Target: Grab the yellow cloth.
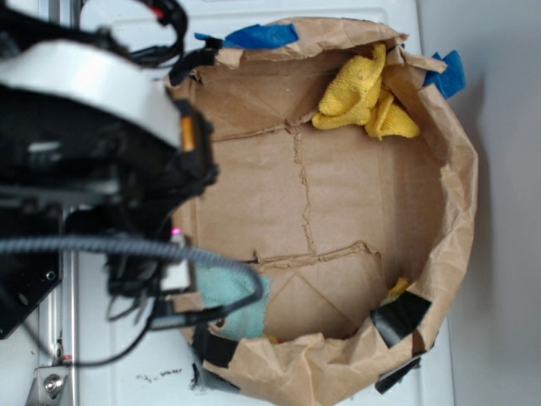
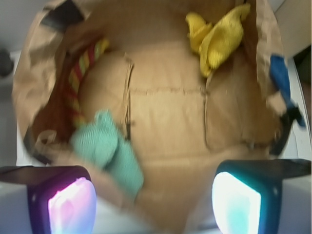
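The yellow cloth (image 1: 363, 97) lies crumpled against the far right wall of a brown paper basin (image 1: 338, 203). In the wrist view the yellow cloth (image 2: 217, 39) is at the top right, far from the fingers. My gripper (image 2: 153, 204) is open and empty, with its two pads wide apart at the bottom corners of the wrist view. It hangs above the basin's near rim, close to the teal cloth. In the exterior view the black arm (image 1: 101, 144) covers the gripper at the basin's left edge.
A light teal cloth (image 2: 109, 148) lies at the basin's near left and also shows in the exterior view (image 1: 232, 296). A red and yellow striped item (image 2: 80, 73) rests against the left wall. Its yellow end (image 1: 397, 289) sits by black tape (image 1: 401, 317). Blue tape (image 1: 258, 35) holds the rim.
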